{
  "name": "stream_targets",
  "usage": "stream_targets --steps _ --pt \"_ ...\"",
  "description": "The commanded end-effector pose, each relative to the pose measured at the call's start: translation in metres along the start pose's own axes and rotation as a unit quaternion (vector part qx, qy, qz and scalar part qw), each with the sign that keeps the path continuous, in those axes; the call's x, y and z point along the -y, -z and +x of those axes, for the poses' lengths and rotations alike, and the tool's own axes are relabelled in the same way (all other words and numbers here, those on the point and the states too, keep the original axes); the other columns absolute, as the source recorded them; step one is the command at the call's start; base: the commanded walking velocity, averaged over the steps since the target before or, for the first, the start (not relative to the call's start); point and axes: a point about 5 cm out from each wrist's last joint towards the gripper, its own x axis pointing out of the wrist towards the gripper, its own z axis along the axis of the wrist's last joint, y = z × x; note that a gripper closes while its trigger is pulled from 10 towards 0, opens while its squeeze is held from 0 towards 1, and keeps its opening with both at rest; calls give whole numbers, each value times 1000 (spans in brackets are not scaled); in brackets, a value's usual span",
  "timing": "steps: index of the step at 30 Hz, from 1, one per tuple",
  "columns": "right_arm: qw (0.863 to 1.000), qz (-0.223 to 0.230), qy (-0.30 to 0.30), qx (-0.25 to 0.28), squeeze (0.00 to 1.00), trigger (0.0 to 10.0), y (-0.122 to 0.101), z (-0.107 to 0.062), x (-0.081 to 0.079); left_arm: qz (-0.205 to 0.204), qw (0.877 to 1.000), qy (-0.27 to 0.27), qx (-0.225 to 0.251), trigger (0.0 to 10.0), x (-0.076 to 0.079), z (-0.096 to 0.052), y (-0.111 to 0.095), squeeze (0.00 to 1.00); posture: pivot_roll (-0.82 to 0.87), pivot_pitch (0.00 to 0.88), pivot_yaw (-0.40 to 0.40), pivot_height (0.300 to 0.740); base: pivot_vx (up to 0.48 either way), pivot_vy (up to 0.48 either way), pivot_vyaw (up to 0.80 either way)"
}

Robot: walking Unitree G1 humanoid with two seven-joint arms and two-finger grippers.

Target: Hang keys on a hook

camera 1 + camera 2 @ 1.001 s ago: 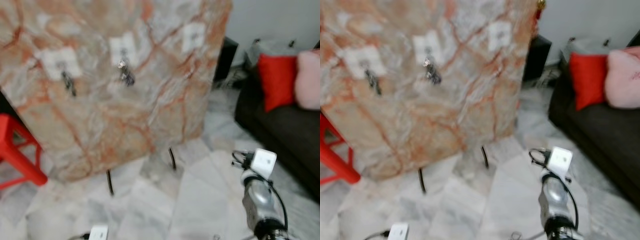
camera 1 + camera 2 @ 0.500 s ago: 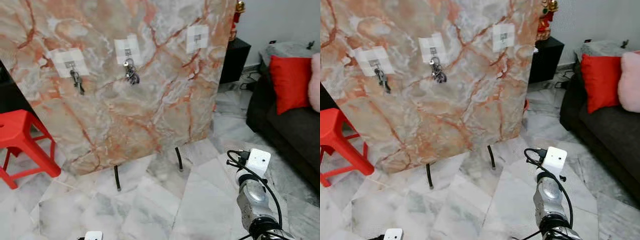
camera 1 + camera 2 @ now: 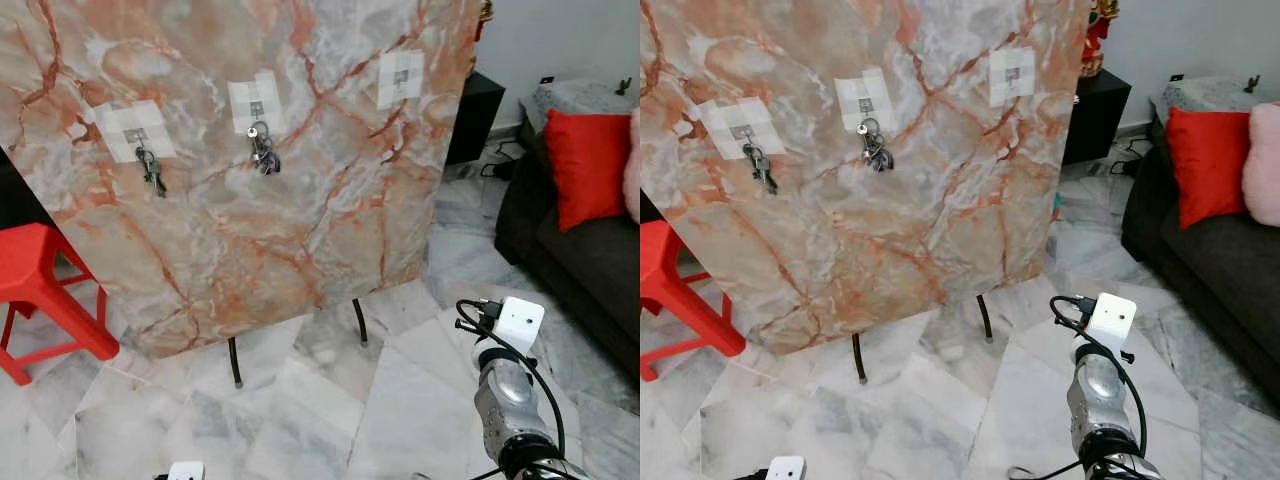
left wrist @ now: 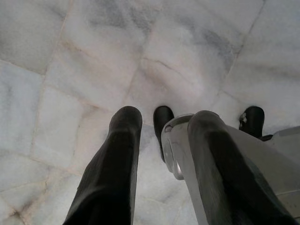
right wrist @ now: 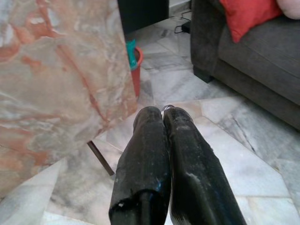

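You had the right end effector (image 5: 162,112) pressed together, with a sliver of silver key ring (image 5: 165,108) peeping out at the very tips. It looked pinched there, though the keys themselves were hidden behind the black fingers, so you could not confirm how many hung below. That tight pinch made sense: a ring gripped at the fingertips leaves its loop free to slip over a hook. The marble panel (image 3: 300,230) stood ahead of this end effector and off to its left, tilted back on thin dark legs, so that things on its hooks rest against its face. Two of its three white hook patches were taken, the far one by a key bunch (image 3: 150,168) and the middle one by a second bunch (image 3: 263,148). The bare hook patch (image 3: 401,78), closest to your right end effector, sat well above it and further forward, so in my judgement you had both a lift and an approach left to do. The left end effector (image 4: 164,117) hung idle with its fingers spread, pointing down at the marble floor (image 4: 93,56). To the right of the working end effector lay a dark sofa (image 5: 262,51) with a red cushion (image 3: 585,165), well apart from your path.
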Motion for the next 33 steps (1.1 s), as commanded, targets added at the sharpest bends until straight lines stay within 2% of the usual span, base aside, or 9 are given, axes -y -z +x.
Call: stream_targets --steps 1,33 --pt "1000 -1 -6 12 0 10000 -6 2 -4 0 1000 -4 -11 10000 -3 -2 5 0 -102 17 -3 740 289 0 0" --pt "1000 -2 -14 11 0 10000 -6 2 -9 -1 1000 2 0 10000 -2 -1 2 0 -103 15 -3 740 302 0 0"
